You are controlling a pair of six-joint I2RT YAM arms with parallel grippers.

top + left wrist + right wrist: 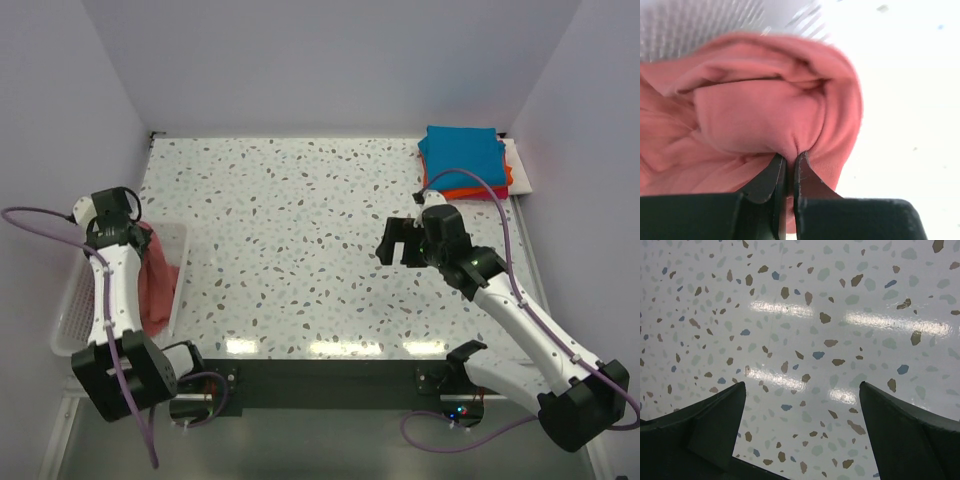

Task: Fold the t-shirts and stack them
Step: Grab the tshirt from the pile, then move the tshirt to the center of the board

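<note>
1. The left hand [143, 236] is raised over the white mesh basket [68, 318] at the left edge of the tabletop [300, 220], its jaws pinched nearly together on a fold of the dusty-red t-shirt [158, 285].
2. The shirt hangs down into the basket, directly under and in front of that hand. From above, its crumpled length runs roughly near-to-far along the wall. No sleeve or hem can be made out.
3. The coming move likely turns on one relation: the bare tabletop lies to the left hand's right, across the basket wall, so the cloth would have to be lifted up and over.
4. The right hand [393, 243] hovers over the tabletop right of centre, jaws spread wide and holding nothing. It is well apart from the red shirt, and is the nearer hand to the folded stack in the far right corner, a teal-blue t-shirt [462, 150] on an orange t-shirt [478, 190].
5. The left wrist view alone shows the grip: the left hand [790, 159] gathers the dusty-red t-shirt [765, 110] into a pucker, with basket mesh [690, 25] behind.
6. The right wrist view shows only speckled tabletop [800, 315] between the right hand's [802, 385] parted fingers.
</note>
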